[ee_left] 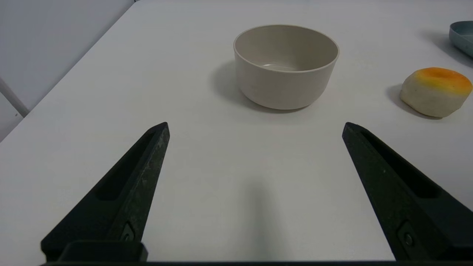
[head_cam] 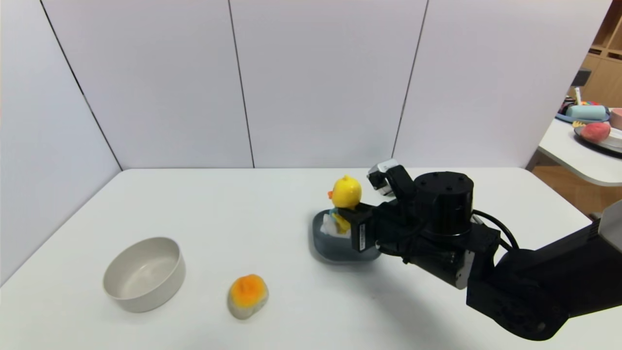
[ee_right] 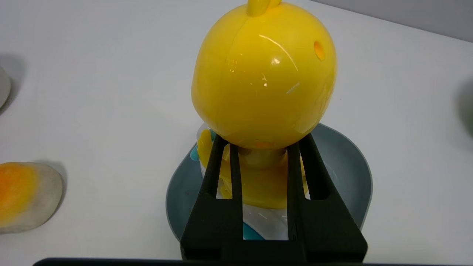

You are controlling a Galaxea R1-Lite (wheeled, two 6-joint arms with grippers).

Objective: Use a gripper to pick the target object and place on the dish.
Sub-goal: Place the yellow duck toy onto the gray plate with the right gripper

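My right gripper [ee_right: 260, 155] is clamped on the duck [ee_right: 262, 74] at its neck, over the dish [ee_right: 343, 166] just beneath it; opening unevenly, I risk toppling this top-heavy toy off the rim.

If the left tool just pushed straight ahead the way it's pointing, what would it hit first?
Most likely the beige bowl: it sits nearly centred ahead of the open left tool, with only bare table between. The orange-topped lump lies off to one side. Depth is uncertain.
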